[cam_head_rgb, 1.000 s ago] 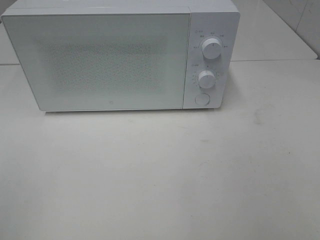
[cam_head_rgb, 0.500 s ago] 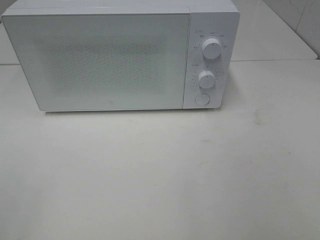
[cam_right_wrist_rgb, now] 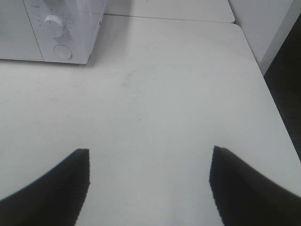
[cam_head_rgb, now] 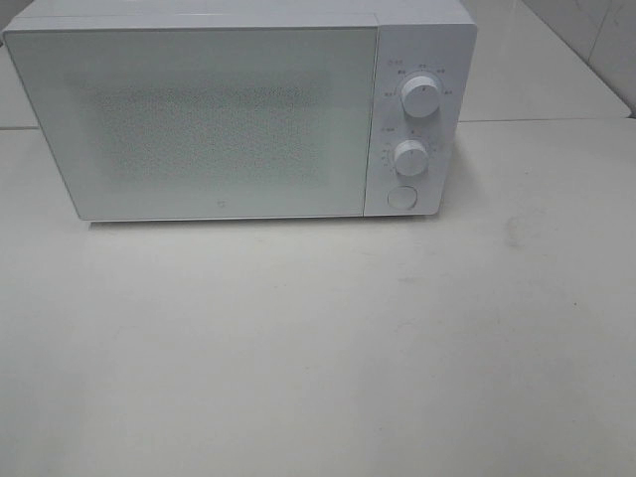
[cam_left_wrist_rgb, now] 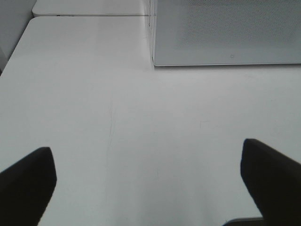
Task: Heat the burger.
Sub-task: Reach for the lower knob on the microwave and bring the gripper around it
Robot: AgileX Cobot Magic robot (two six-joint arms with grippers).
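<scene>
The burger is out of view in every frame. A white microwave [cam_head_rgb: 238, 109] stands at the back of the white table [cam_head_rgb: 318, 338] with its door shut. It has two round knobs [cam_head_rgb: 421, 96] and a round button [cam_head_rgb: 400, 197] on its right panel. It also shows in the left wrist view [cam_left_wrist_rgb: 225, 33] and the right wrist view [cam_right_wrist_rgb: 51, 28]. My left gripper [cam_left_wrist_rgb: 148, 179] is open and empty over bare table in front of the microwave's left corner. My right gripper [cam_right_wrist_rgb: 150, 183] is open and empty over bare table to the right of the microwave. Neither gripper shows in the exterior high view.
A second white table [cam_head_rgb: 537, 70] abuts behind, with a seam running across. The table's right edge [cam_right_wrist_rgb: 263, 80] drops to a dark floor next to a white wall. A faint smudge [cam_head_rgb: 512, 231] marks the tabletop at the right.
</scene>
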